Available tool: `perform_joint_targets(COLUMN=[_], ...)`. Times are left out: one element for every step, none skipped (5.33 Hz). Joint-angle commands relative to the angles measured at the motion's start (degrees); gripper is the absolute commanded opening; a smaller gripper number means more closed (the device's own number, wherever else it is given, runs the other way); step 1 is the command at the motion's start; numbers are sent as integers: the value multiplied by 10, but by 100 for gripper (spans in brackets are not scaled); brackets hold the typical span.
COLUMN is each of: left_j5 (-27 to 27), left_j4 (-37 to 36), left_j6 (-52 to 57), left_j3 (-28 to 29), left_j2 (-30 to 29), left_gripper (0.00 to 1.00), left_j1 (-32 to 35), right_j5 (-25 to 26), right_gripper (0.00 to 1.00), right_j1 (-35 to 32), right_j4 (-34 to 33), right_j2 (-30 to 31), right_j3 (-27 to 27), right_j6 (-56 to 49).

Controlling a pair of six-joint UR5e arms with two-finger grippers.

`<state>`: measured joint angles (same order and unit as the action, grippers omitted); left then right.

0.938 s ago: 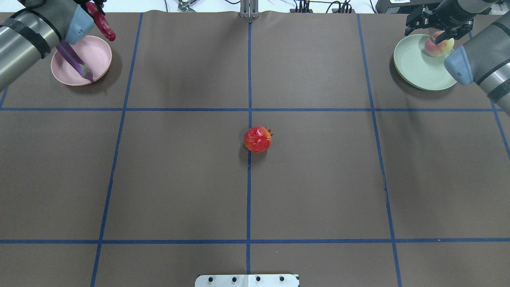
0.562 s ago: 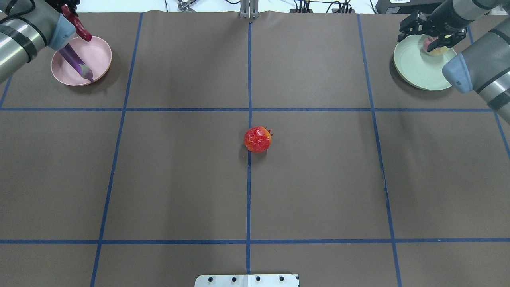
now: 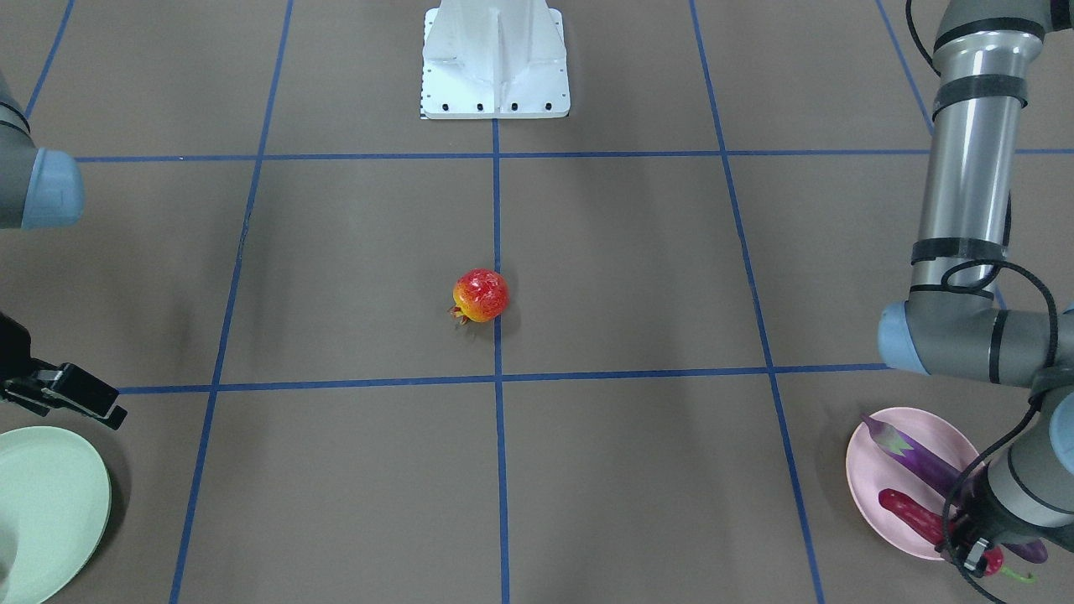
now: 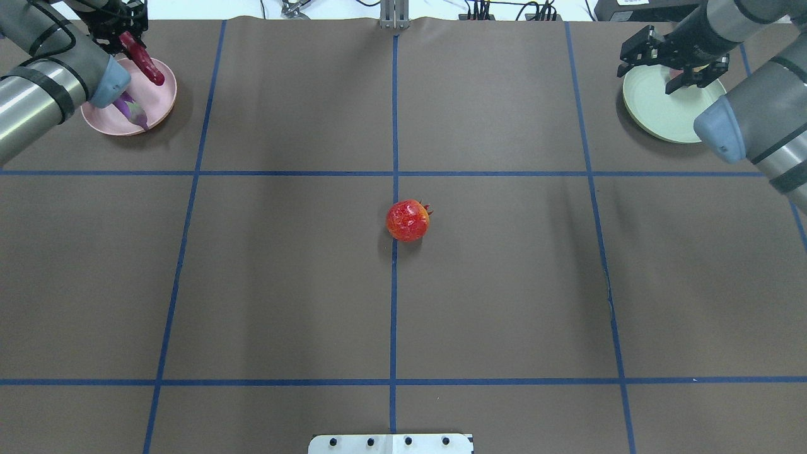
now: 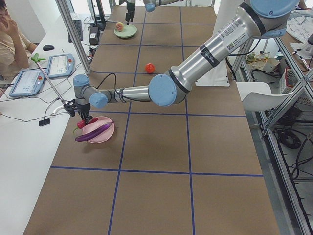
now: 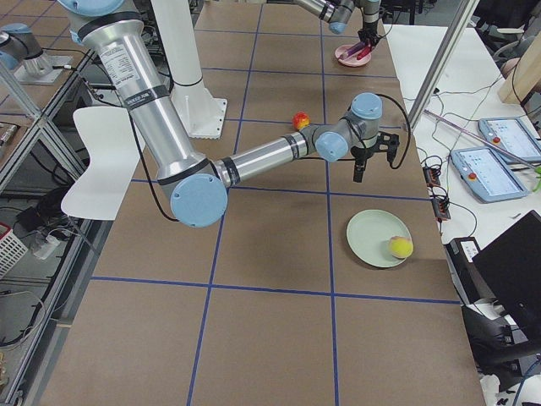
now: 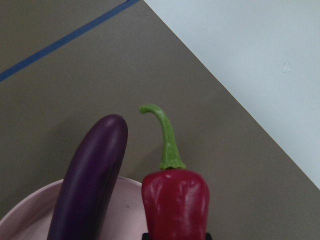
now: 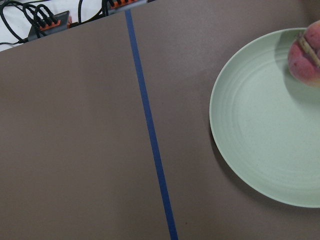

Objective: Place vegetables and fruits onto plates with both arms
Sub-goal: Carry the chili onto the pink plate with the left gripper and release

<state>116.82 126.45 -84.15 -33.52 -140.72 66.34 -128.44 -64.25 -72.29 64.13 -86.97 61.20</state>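
My left gripper (image 4: 129,36) is shut on the red chili pepper (image 4: 146,63), held low over the far side of the pink plate (image 4: 161,94). The wrist view shows the chili (image 7: 176,202) beside the purple eggplant (image 7: 92,175), which lies in the pink plate (image 7: 25,217). My right gripper (image 4: 656,66) is open and empty, raised beside the green plate (image 4: 662,116). The peach (image 6: 400,246) rests at the rim of the green plate (image 6: 368,233). The pomegranate (image 4: 408,221) lies alone at mid-table.
Blue tape lines cross the brown table cover. The white base block (image 4: 391,443) sits at the near edge. Cables and power strips (image 8: 47,22) run along the far edge. An operator (image 5: 12,39) and tablets (image 5: 58,64) are on the bench beyond.
My left gripper has moved the chili down to the pink plate's far side. My right gripper has drawn away from the peach, toward the table's middle; the peach stays on the green plate.
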Motion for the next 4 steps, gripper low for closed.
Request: perform_joint_targets(left_j5=[37, 52, 52, 52], left_j4=[-14, -47, -55, -66], left_j6=[9, 9, 1, 0], left_j3=[-102, -153, -180, -195], left_j2=[42, 57, 63, 70], left_gripper=[100, 100, 100, 100], left_j1=[1, 0, -1, -2], right_j5=[16, 80, 166, 227], right_gripper=[100, 100, 100, 100], right_j1=[87, 169, 249, 299], right_j4=[-3, -3, -5, -5], right_j2=[0, -16, -49, -78], right_j3=[-77, -102, -100, -88], right_j6=[173, 274, 355, 410])
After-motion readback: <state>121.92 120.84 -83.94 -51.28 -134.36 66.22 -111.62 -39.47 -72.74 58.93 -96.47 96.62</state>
